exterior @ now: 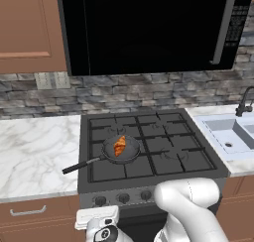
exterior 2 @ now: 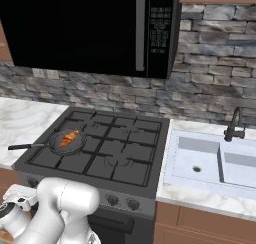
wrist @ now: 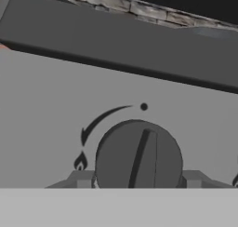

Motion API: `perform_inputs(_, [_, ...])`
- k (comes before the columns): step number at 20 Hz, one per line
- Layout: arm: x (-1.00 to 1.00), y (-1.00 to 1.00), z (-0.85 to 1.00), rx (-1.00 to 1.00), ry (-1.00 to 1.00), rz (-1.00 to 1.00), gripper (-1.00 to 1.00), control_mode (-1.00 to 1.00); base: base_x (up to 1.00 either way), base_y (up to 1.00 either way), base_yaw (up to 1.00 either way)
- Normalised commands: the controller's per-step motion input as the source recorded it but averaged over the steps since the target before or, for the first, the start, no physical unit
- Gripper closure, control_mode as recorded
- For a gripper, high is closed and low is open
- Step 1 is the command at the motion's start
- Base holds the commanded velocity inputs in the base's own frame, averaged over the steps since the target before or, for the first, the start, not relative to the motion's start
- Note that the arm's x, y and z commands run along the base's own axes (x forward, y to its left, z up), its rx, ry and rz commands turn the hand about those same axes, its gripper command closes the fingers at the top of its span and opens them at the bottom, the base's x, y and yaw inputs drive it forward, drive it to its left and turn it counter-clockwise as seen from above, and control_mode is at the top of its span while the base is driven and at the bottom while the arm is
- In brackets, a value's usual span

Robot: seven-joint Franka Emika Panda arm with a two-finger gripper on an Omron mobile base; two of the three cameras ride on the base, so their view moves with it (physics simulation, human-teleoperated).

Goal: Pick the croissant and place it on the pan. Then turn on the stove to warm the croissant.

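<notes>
A black microwave [exterior: 149, 28] hung against a grey stone-tile backsplash [exterior 2: 210, 95], well above and beyond the claw. White marble countertop [exterior: 34, 151] extended to the claw's left. A white sink [exterior 2: 215, 160] with a dark faucet [exterior 2: 235, 124] sat far to its right. Brown wooden cabinets [exterior: 25, 28] occupied the upper left.

Arm folded low, pincer [wrist: 138, 183] fingers spread wide apart.
</notes>
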Motion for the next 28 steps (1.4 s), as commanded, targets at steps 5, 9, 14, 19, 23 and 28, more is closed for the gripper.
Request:
perform_inputs(5, [0.00,0.00,0.00,0.00,0.00,0.00,1.00,-1.00,0.00,0.00,0.00])
perform_inputs(9, [0.00,0.00,0.00,-0.02,0.00,0.00,1.00,-1.00,0.00,0.00,0.00])
perform_inputs(14, [0.00,0.00,0.00,-0.08,0.00,0.00,1.00,-1.00,0.00,0.00,0.00])
perform_inputs(19, [0.00,0.00,0.00,-0.11,0.00,0.01,1.00,-1.00,0.00,0.00,0.00])
perform_inputs(23, [0.00,0.00,0.00,-0.11,0.00,0.01,1.00,-1.00,0.00,0.00,0.00])
perform_inputs(28, [0.00,0.00,0.00,-0.09,0.00,0.01,1.00,-1.00,0.00,0.00,0.00])
